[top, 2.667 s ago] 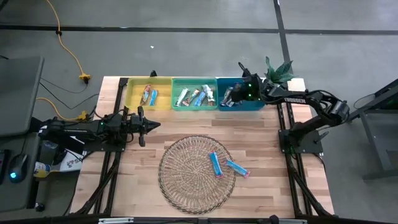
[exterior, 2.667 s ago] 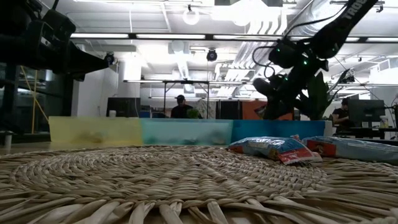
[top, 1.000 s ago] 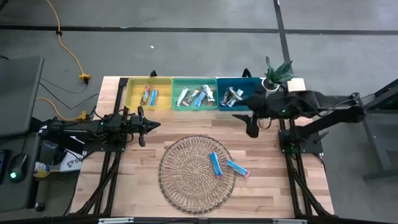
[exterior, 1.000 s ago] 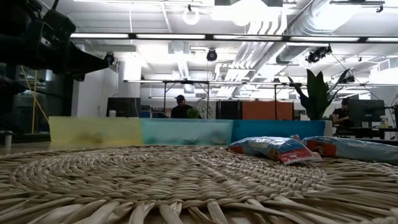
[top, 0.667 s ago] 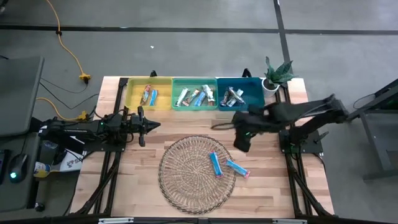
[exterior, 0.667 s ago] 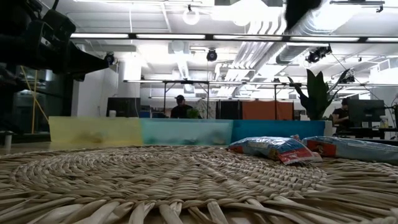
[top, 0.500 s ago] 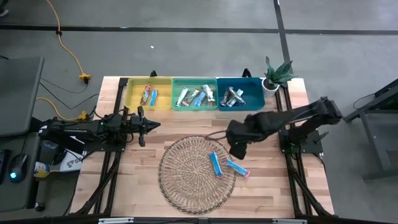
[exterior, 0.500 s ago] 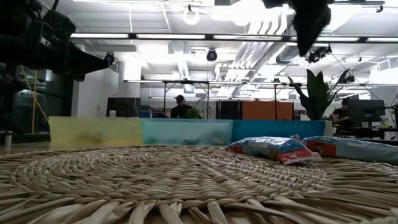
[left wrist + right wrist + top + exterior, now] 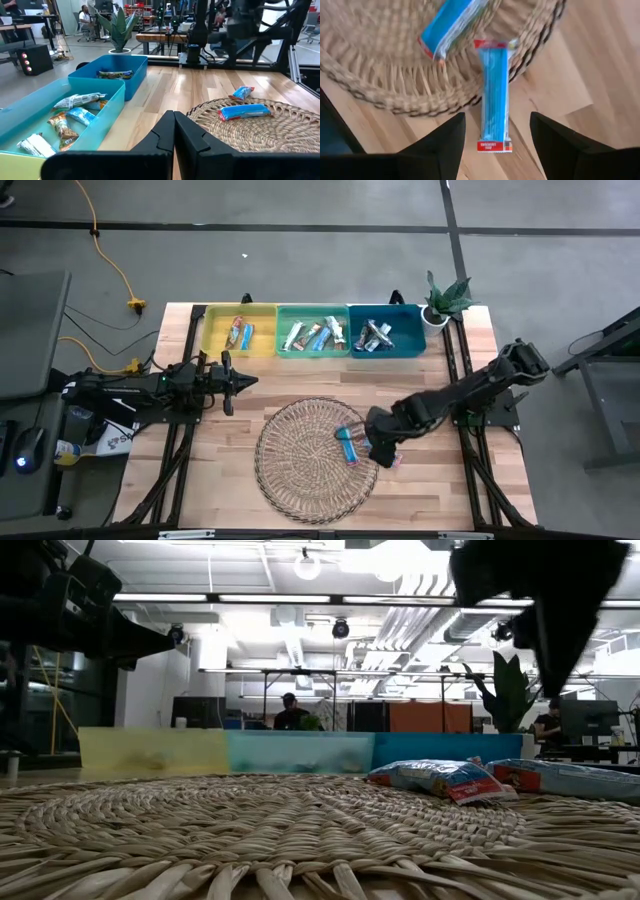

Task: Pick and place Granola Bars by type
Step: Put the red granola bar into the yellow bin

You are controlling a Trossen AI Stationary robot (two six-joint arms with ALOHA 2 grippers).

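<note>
Two blue granola bars remain at the round woven mat. One bar lies flat on the mat. The other bar lies across the mat's right rim, with one end on the wooden table. My right gripper hangs open just above this second bar, pointing down, its fingers apart on either side of the bar's table end without touching it. My left gripper waits shut and level at the table's left, with nothing in it. More bars lie sorted in three bins at the far edge.
A yellow bin, a green bin and a blue bin stand side by side along the far edge. A small potted plant stands at the far right corner. Bare wood lies right of the mat.
My right gripper has swung from near the blue bin toward the table's near edge. It now hangs over the bar on the mat's right rim. It has tipped from a downward slant to pointing steeply down and has rolled. The bars have not moved.
</note>
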